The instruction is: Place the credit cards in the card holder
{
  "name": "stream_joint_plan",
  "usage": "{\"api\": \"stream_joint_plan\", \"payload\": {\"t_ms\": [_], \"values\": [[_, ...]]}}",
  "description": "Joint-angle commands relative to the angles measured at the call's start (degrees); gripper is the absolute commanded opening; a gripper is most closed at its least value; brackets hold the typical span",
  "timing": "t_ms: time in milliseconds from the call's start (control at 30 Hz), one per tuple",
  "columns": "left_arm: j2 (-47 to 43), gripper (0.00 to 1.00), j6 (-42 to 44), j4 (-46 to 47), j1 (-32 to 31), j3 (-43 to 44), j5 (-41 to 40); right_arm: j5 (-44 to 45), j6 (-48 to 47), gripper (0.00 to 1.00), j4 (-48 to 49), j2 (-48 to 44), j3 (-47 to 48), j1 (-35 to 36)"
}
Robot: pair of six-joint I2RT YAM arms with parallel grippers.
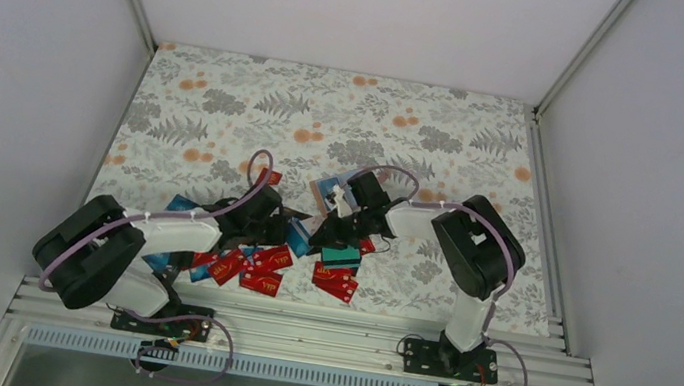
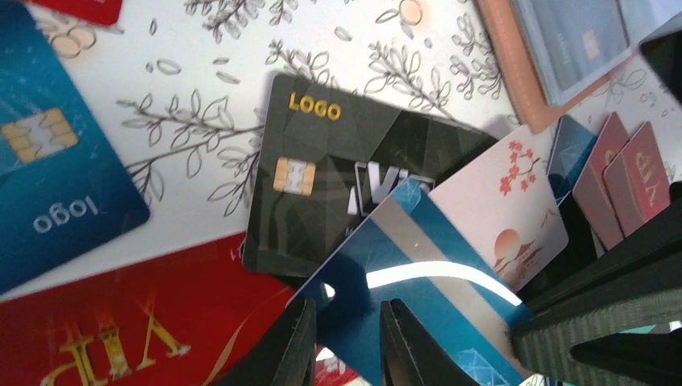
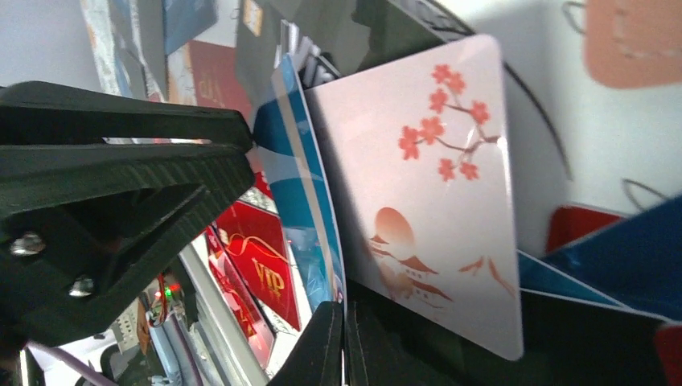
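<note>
White walls box in a table [image 1: 229, 106] with a grey and orange leaf-print cover. Credit cards [image 1: 252, 266], mostly red, lie scattered near its front edge. The card holder [image 1: 328, 191], tan outside and blue-grey inside, lies open just behind them, close to both arms' jaws.

The right jaws are pressed together on the edge of a teal card [image 3: 289, 185] that stands raised off the table. A pale blossom card [image 3: 434, 201] leans just beside it. The left jaws stand slightly apart at the teal card's other end; whether they grip it cannot be told. A black card [image 2: 322, 177] lies flat beneath.

The step looks like taking one card for the holder. To do it well, only the teal card should come away. It should be pinched near one end, so the free end can slide squarely into a pocket while the other arm steadies the holder.
</note>
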Motion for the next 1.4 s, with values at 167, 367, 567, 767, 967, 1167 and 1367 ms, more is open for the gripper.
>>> {"api": "stream_joint_plan", "payload": {"t_ms": [167, 367, 567, 767, 967, 1167, 1367], "values": [[-7.44, 0.23, 0.17, -11.36, 0.09, -0.23, -2.35, -1.12, -2.01, 0.04, -2.05, -2.93, 1.37, 0.57], [-14.74, 0.26, 1.69, -19.57, 0.07, 5.00, -5.63, -0.45, -3.18, 0.04, -5.96, -8.31, 3.85, 0.26], [-19.62, 0.29, 3.97, -26.26, 0.09, 12.28, -9.43, -0.48, -2.93, 0.04, -7.83, -14.68, 5.05, -1.65], [-21.07, 0.30, 6.65, -28.58, 0.22, 19.04, -11.09, -2.83, -3.07, 0.04, -8.77, -20.95, 5.42, -6.54], [-20.50, 0.31, 9.47, -24.69, 0.93, 24.28, -7.27, -7.45, -4.35, 0.04, -8.99, -26.94, 4.95, -14.15], [-18.03, 0.31, 9.91, -18.94, 1.44, 27.42, -0.48, -13.59, -3.50, 0.04, -6.29, -31.22, 2.95, -19.91], [-16.84, 0.32, 8.56, -10.80, 1.79, 28.16, 8.12, -19.02, -0.64, 0.04, -1.92, -35.02, 1.94, -22.46]]}}
